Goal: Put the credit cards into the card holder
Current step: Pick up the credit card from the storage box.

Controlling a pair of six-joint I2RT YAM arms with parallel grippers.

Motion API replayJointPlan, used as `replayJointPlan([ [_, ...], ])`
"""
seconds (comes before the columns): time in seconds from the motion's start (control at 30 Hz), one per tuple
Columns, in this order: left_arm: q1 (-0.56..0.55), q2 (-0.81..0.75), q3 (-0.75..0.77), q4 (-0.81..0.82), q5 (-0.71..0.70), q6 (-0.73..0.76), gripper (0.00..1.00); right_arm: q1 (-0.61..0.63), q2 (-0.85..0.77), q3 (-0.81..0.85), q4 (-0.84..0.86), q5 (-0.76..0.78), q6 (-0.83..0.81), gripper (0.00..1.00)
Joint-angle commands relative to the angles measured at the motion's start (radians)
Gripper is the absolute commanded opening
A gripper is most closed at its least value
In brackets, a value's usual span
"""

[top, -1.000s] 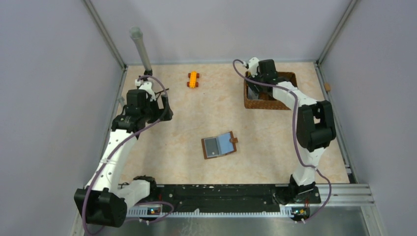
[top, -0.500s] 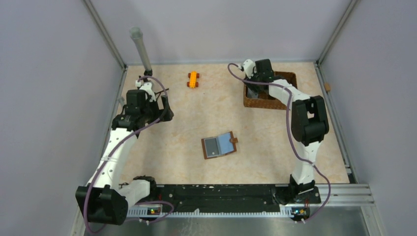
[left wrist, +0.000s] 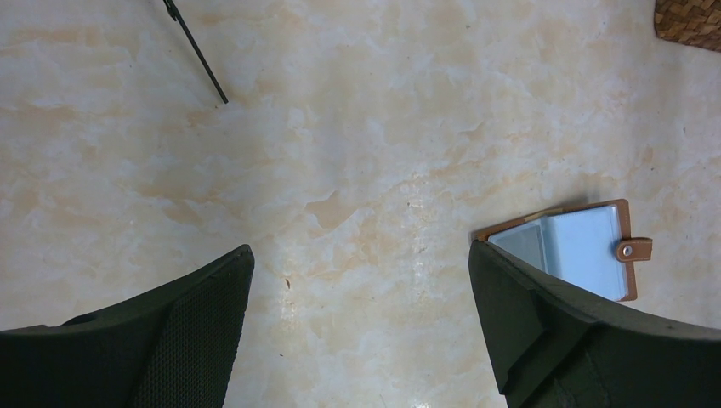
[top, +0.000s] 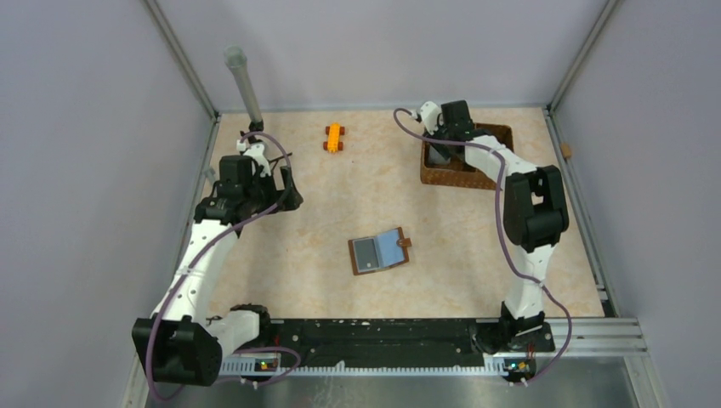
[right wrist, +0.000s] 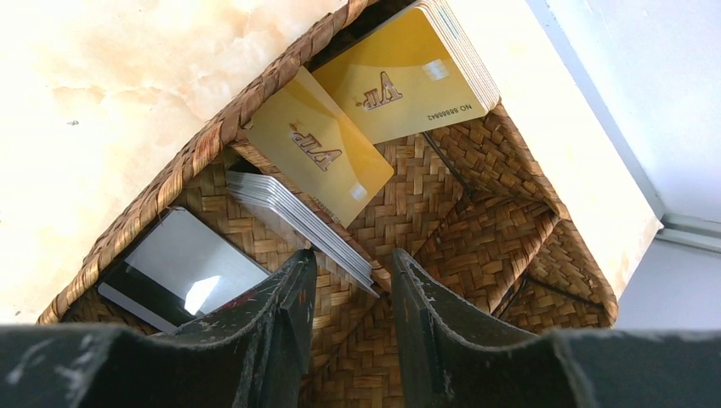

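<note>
The card holder lies open mid-table, brown with blue pockets; it also shows in the left wrist view. The credit cards lie in the woven basket: a gold stack, a single gold card, a silver stack and a silver-grey card. My right gripper is down in the basket, jaws a little apart, with the silver stack's lower corner between its fingertips. My left gripper is wide open and empty above bare table, left of the card holder.
The basket stands at the back right, near the right wall. An orange toy lies at the back middle. A grey post stands at the back left corner. A thin black stick lies on the table near the left gripper.
My right arm has swung its elbow in and the gripper has shifted slightly left within the basket. The left arm has barely moved. The card holder has not moved.
</note>
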Motion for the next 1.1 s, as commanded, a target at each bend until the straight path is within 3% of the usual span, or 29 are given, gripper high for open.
replayJointPlan([
  [0.0, 0.007, 0.007, -0.009, 0.027, 0.033, -0.004, 0.99, 0.007, -0.029, 0.065, 0.016, 0.012, -0.001, 0.39],
  [0.37, 0.009, 0.012, -0.012, 0.030, 0.059, -0.005, 0.99, 0.014, -0.052, 0.079, 0.012, 0.027, 0.006, 0.36],
  [0.9, 0.009, 0.006, -0.014, 0.033, 0.069, -0.006, 0.99, 0.024, -0.074, 0.125, -0.068, 0.016, 0.018, 0.16],
  [1.07, 0.009, 0.003, -0.015, 0.033, 0.071, -0.005, 0.99, 0.025, -0.085, 0.153, -0.117, 0.012, 0.024, 0.04],
])
